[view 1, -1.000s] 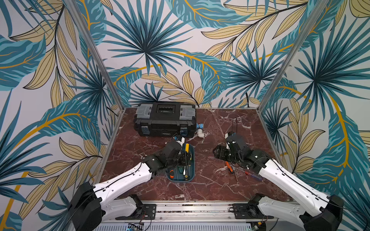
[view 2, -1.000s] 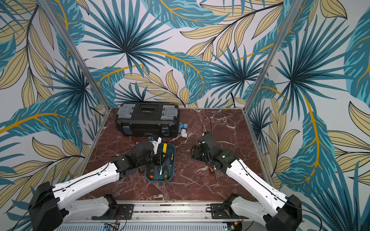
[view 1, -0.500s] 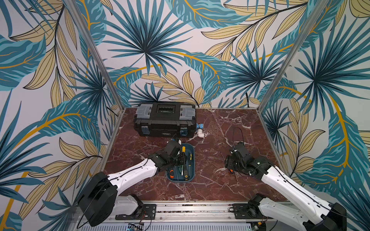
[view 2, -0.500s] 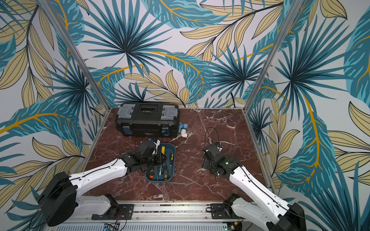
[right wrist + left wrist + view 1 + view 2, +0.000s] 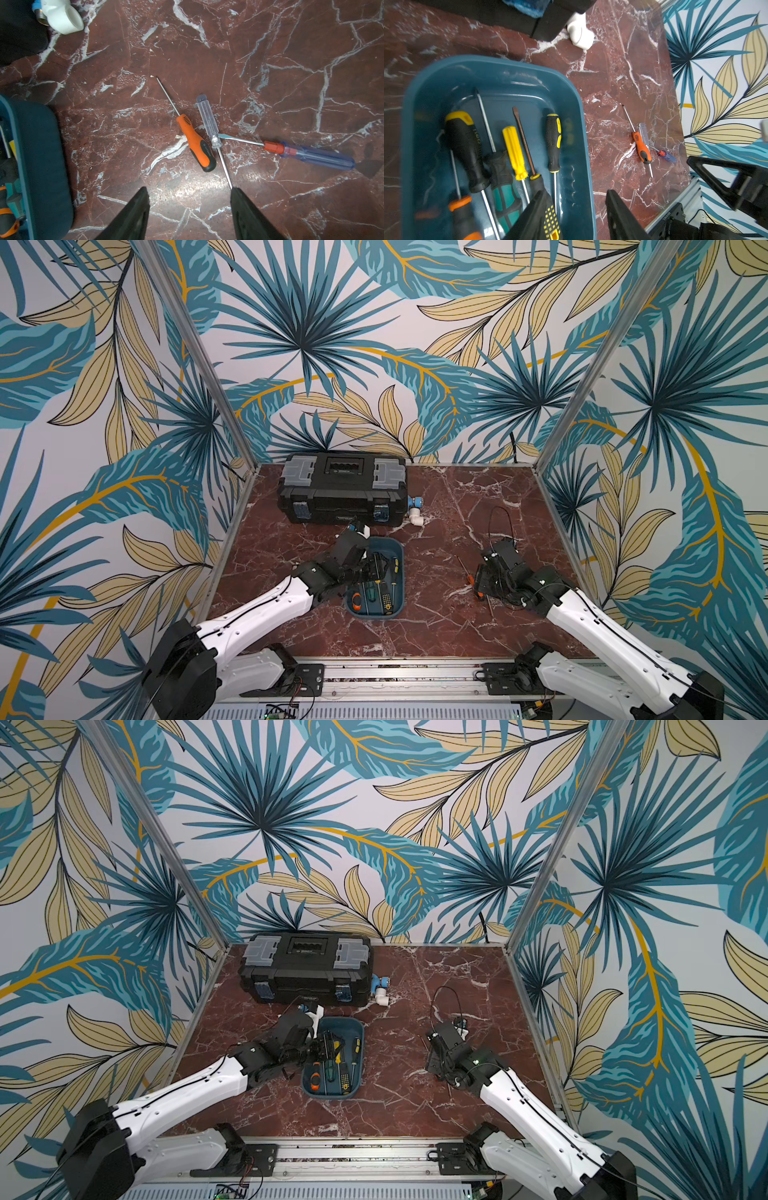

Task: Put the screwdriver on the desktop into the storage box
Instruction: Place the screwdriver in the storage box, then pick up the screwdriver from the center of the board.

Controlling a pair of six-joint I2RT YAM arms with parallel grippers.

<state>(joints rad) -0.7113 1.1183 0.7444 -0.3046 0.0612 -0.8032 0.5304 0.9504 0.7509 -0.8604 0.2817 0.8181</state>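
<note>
Hovering right tool [image 5: 189, 189]; open desktop [image 5: 124, 141] beside storage box [image 5: 41, 155].

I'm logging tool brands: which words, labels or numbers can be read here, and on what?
Nothing can be read for certain.
orange screwdriver: small print on its handle's black end, too small.
large black-and-yellow screwdriver in the storage box: lettering on the handle, blurred.
black toolbox: front label, too small.

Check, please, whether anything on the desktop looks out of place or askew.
Yes: outside the storage box, an orange-handled screwdriver, a clear-handled screwdriver and a blue-handled screwdriver lie splayed on the desktop, the blue one's tip meeting the clear one's collar.
</note>
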